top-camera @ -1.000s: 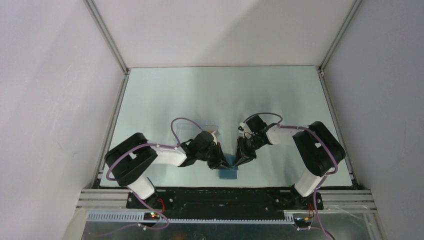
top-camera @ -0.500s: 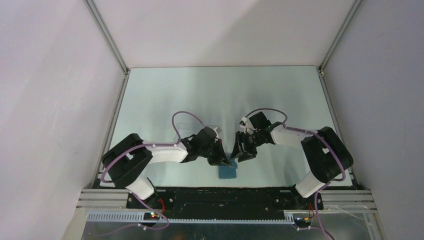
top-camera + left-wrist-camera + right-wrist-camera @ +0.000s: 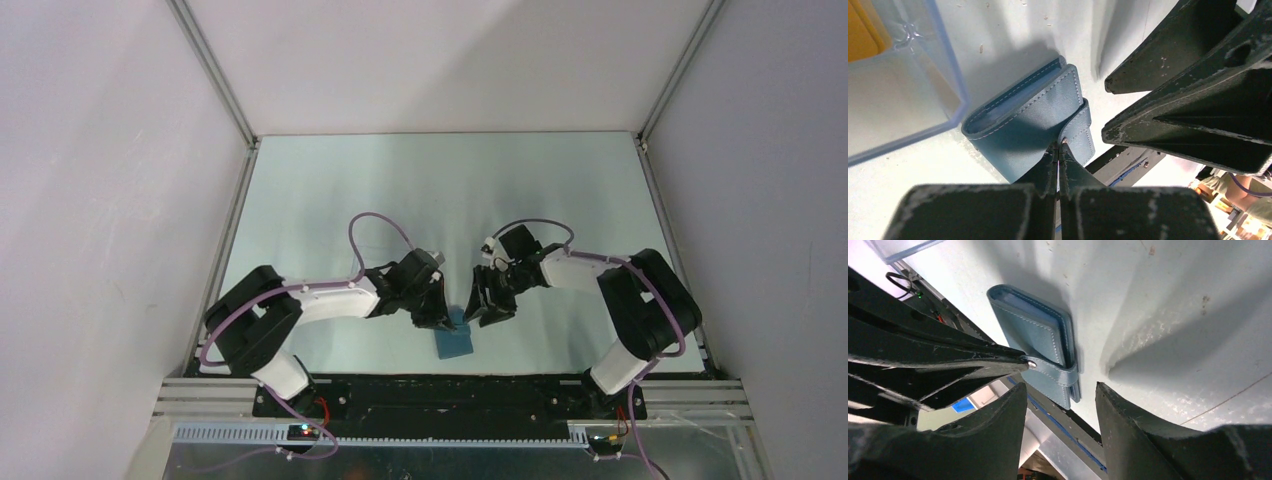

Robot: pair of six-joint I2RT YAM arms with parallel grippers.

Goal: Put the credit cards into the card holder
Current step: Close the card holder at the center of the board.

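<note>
At the table's (image 3: pixel 400 190) near edge, 6 o'clock, the card holder (image 3: pixel 455 343) lies closed, contents hidden. The left gripper (image 3: pixel 1058 148), tips pressed together, touches its strap (image 3: pixel 1079 131); the right gripper (image 3: pixel 1060 390) hangs spread at its 1 o'clock. Farther, at 11 o'clock, a clear tray (image 3: pixel 955 107) holds an orange card (image 3: pixel 859 30), cut off.

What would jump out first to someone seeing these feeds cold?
The closed blue card holder lies flat between the two arms, and the left hand is shut with its tips right at the snap strap. The right hand hangs open just beside the holder, holding nothing. In the left wrist view, a clear plastic tray with something orange inside sits close by.
</note>
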